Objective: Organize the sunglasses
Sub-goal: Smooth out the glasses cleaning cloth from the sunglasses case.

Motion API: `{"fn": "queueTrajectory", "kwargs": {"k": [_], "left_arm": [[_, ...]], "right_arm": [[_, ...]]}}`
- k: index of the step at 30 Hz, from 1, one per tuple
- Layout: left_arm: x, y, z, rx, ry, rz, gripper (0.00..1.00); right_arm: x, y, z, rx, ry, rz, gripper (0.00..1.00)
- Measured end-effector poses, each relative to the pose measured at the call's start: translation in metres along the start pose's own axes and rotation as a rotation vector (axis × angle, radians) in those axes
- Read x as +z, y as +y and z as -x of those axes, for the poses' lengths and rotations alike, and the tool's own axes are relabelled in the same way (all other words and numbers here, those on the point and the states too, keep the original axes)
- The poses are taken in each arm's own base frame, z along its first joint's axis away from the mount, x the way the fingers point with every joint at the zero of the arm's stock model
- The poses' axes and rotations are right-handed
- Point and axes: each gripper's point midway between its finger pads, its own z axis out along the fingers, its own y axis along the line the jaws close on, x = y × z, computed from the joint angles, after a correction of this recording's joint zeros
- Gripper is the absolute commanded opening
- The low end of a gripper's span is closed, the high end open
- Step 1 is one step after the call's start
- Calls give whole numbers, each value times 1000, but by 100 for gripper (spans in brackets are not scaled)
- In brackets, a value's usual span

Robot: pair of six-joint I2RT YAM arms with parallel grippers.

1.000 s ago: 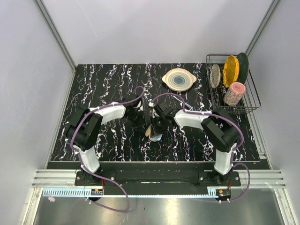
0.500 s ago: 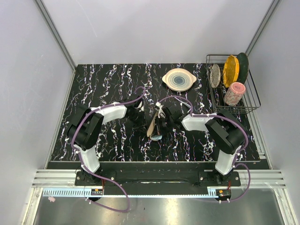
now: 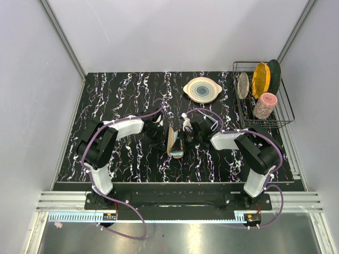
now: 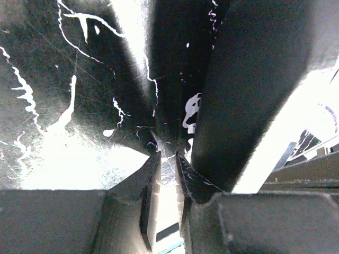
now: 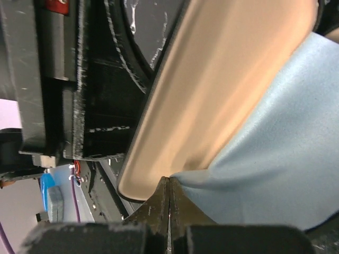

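The black case with tan lining stands tilted on its edge at the middle of the table. The sunglasses are hidden. A light blue cloth hangs out of the case's near end. My right gripper is just right of the case. Its jaws are shut, pinching an edge of the cloth in front of the tan lining. My left gripper sits against the case's left side. In the left wrist view its jaws stand a narrow gap apart beside the case's black shell, and I see nothing between them.
A round patterned plate lies at the back centre. A wire dish rack at the back right holds a pink cup and a yellow dish. The black marbled table ends at grey walls.
My right arm has risen a little and turned, with its gripper still shut. The case has turned more upright on its edge. The left gripper has stayed in place.
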Motion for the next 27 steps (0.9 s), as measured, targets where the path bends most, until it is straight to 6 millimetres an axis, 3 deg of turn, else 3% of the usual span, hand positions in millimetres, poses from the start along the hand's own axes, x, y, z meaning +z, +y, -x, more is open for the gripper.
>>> {"fn": "queueTrajectory", "kwargs": {"k": [9, 10, 11, 15, 21, 27], "left_arm": [[-2, -4, 1, 6, 1, -1, 20], [-1, -4, 1, 6, 2, -1, 20], [-1, -4, 1, 6, 3, 0, 20], [-1, -3, 0, 5, 7, 3, 20], [-1, -4, 1, 9, 2, 10, 21], [-2, -5, 3, 13, -6, 18, 21]], "right_arm": [[0, 5, 0, -10, 16, 22, 0], [0, 3, 0, -14, 23, 14, 4], [0, 2, -1, -17, 31, 1, 20], [-2, -6, 0, -45, 53, -56, 44], [-9, -13, 2, -62, 52, -128, 53], [-24, -3, 14, -84, 5, -163, 56]]}}
